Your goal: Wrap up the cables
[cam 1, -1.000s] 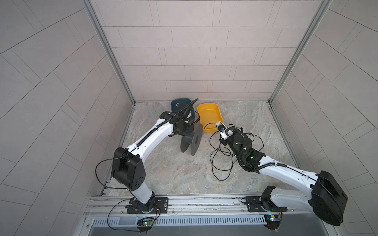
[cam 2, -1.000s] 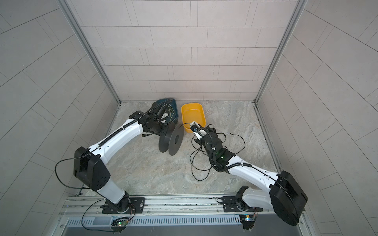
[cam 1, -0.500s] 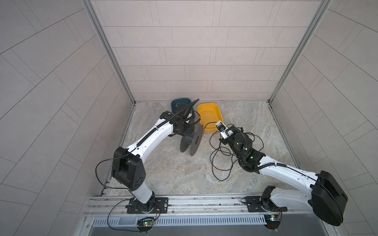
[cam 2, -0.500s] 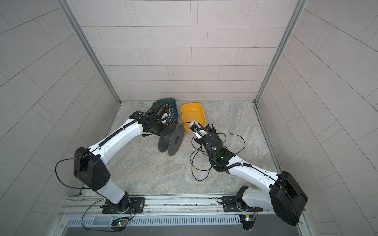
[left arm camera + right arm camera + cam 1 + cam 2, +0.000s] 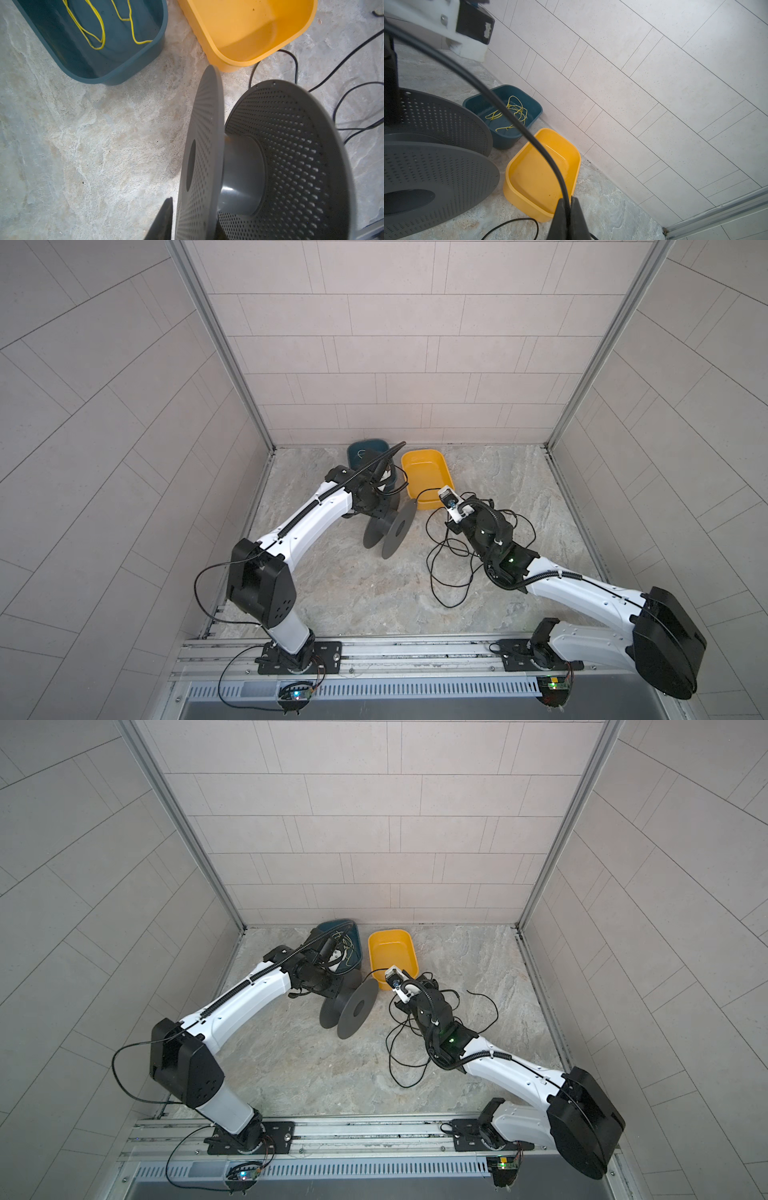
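A dark grey perforated spool (image 5: 388,526) (image 5: 353,1006) stands on its flange edges on the stone floor. My left gripper (image 5: 193,216) straddles one spool flange (image 5: 199,145). It is open, and a narrow gap shows beside one of its fingers (image 5: 164,218). The thin black cable (image 5: 508,112) runs in a slack curve from the spool side into my right gripper (image 5: 566,204), which is shut on it above the yellow bin. In both top views the cable's loose loops (image 5: 453,572) (image 5: 399,1052) lie tangled on the floor under the right arm.
A teal bin (image 5: 365,448) (image 5: 133,68) holding a yellow-green cord (image 5: 512,110) sits at the back wall. An empty yellow bin (image 5: 424,472) (image 5: 508,187) is next to it, close behind the spool. Tiled walls enclose three sides, and a metal rail runs along the front.
The left gripper's jaws still straddle the spool flange. Both arms, the spool and the cable stay about where they were.
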`<move>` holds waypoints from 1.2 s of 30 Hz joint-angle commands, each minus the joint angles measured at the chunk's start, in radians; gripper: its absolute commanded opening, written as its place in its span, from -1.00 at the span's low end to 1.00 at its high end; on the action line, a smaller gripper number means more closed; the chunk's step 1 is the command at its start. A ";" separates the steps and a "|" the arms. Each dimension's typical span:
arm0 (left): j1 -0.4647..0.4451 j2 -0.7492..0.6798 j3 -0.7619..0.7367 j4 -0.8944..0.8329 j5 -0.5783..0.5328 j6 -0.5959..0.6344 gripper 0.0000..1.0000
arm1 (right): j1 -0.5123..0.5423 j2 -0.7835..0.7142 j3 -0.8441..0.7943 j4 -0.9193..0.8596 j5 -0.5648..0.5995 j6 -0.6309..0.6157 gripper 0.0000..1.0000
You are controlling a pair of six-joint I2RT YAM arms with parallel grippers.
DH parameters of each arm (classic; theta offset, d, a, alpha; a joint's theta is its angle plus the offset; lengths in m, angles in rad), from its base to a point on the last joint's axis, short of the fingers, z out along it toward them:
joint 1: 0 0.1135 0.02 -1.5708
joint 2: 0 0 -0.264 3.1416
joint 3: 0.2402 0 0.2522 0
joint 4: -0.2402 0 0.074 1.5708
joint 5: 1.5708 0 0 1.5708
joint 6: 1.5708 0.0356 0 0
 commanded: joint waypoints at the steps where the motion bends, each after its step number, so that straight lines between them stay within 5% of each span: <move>1: 0.004 -0.031 0.028 -0.027 -0.002 -0.001 -0.37 | 0.001 -0.014 -0.007 0.015 -0.007 -0.008 -1.00; 8: 0.003 -0.040 0.027 -0.024 -0.002 -0.002 -0.19 | 0.000 -0.014 -0.006 0.016 -0.014 -0.009 -1.00; 15: 0.009 -0.075 0.033 -0.016 -0.020 -0.023 0.26 | 0.000 -0.004 -0.009 0.037 -0.011 -0.023 -1.00; 24: 0.034 -0.161 0.088 -0.033 0.067 -0.032 0.25 | 0.000 0.034 -0.006 0.112 -0.031 -0.074 -1.00; 36: 0.262 -0.191 0.210 -0.120 0.581 -0.038 -0.04 | 0.000 0.024 -0.068 0.201 -0.107 -0.181 -1.00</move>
